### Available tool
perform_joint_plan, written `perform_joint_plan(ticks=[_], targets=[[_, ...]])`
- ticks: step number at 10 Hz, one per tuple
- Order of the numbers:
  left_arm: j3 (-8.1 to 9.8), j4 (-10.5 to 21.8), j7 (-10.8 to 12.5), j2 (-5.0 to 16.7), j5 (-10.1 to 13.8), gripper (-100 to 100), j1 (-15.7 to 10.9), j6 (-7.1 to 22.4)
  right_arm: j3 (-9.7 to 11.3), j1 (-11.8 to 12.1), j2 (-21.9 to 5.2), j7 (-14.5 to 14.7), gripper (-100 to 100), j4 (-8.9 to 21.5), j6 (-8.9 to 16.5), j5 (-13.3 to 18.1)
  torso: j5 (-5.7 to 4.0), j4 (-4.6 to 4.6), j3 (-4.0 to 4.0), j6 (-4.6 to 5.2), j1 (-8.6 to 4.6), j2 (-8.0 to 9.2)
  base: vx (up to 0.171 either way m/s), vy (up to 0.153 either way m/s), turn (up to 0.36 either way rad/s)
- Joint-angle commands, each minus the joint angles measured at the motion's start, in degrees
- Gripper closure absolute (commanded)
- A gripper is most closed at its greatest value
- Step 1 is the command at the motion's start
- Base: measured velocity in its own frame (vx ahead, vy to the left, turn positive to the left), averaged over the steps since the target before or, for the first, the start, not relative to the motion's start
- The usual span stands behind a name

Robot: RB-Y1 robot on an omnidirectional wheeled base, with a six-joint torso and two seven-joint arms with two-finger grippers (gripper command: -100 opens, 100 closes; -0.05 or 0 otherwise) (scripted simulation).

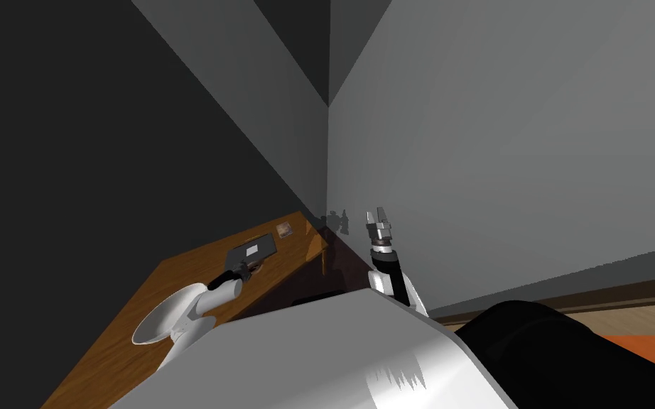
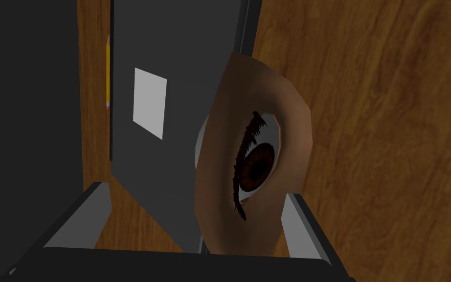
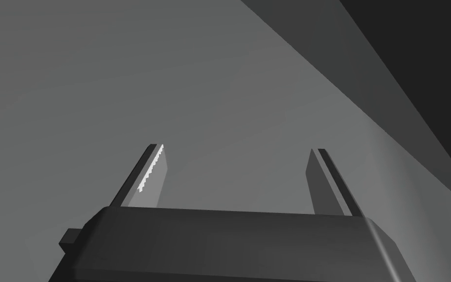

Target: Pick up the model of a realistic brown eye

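Observation:
The eye model [image 2: 254, 161] is a tan, skin-coloured oval with a brown iris and dark lashes. It rests on the wooden table [image 2: 391, 147], partly over a dark grey flat folder [image 2: 180, 58]. My left gripper [image 2: 195, 192] is open and straddles it. The model sits close to one finger [image 2: 303, 220], while the other finger [image 2: 80, 215] stands well away over the folder's edge. In the head view the left gripper [image 1: 246, 269] hovers low over the table [image 1: 141, 305] beside the folder [image 1: 251, 248]. My right gripper [image 1: 378, 216] is raised near the wall, open with nothing between its fingers [image 3: 153, 174].
The folder carries a white label [image 2: 149, 103]. A yellow pencil [image 2: 107, 73] lies along its far side. A small brownish object [image 1: 285, 228] sits near the table's back corner. Grey walls close off the table's right-hand side.

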Motion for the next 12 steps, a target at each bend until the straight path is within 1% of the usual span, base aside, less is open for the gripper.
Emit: perform_joint_plan(ticks=[1,5,6,7,8,9,11,12], targets=[[-0.89,1.8,0.4,0.5,0.9,-100,-1.6,2.4,0.0,0.0,0.0,0.0,0,0.0,0.0,0.0,0.00,0.00,0.00,0.00,0.00,0.00,0.009,0.018,-0.056],[-2.82,4.7,1.2,1.7,2.7,-100,-4.4,6.7,0.0,0.0,0.0,0.0,0,0.0,0.0,0.0,0.00,0.00,0.01,-0.01,-0.01,0.02,0.010,0.016,-0.051],[-2.46,3.7,1.1,1.5,2.3,-100,-3.7,6.1,0.0,0.0,0.0,0.0,0,0.0,0.0,0.0,0.00,0.00,0.00,-0.01,0.00,0.00,0.008,0.010,-0.011],[-2.52,3.7,1.1,1.5,2.3,0,-3.7,6.4,0.0,0.0,0.0,0.0,0,0.0,0.0,0.0,0.00,0.00,0.01,-0.02,-0.02,0.03,0.000,0.000,0.000],[0.35,4.2,-1.7,0.2,5.0,-100,-4.3,8.0,0.0,0.0,0.0,0.0,0,0.0,0.0,0.0,-0.01,0.01,0.03,-0.02,-0.05,0.05,0.079,-0.009,0.310],[0.98,4.2,-3.0,0.2,5.0,-100,-4.3,8.0,0.0,0.0,0.0,0.0,0,0.0,0.0,0.0,-0.02,-0.03,-0.09,-0.09,-0.09,-0.17,0.119,-0.032,0.206],[0.98,4.2,-6.3,0.2,5.0,-100,-4.3,8.0,0.0,0.0,0.0,0.0,0,0.0,0.0,0.0,-0.04,-0.06,-0.16,0.00,-0.19,-0.27,0.054,-0.030,-0.030],[3.80,4.7,-8.0,-1.0,7.6,-100,-4.8,9.6,0.0,0.0,0.0,0.0,0,0.0,0.0,0.0,-0.03,-0.03,-0.07,-0.01,-0.15,-0.10,0.074,-0.043,0.309]])
